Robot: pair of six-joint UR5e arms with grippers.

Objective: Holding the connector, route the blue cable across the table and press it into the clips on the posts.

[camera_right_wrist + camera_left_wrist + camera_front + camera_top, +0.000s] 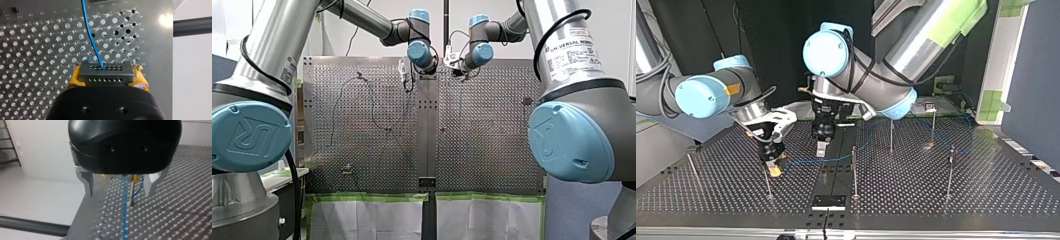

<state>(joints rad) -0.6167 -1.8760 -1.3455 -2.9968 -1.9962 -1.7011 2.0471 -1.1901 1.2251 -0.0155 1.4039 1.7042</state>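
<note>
You have the right gripper clamped on the connector: its yellow pads squeeze the dark grey block from both sides. The blue cable leaves the block's face and runs ahead over the table. In the top view that gripper hangs low over the plate, left of the dark middle strip and toward the table's near edge, just beside a thin post. Your left gripper stands wide: the metal fingers are well apart, and the cable passes between them, touching neither. In the top view it sits over the middle strip, just beside the right gripper. From the connector the cable runs beneath it, past the taller post at the strip's edge, and on in a loop toward the table's far right corner. Whether the cable sits in any clip, you cannot tell from these views
</note>
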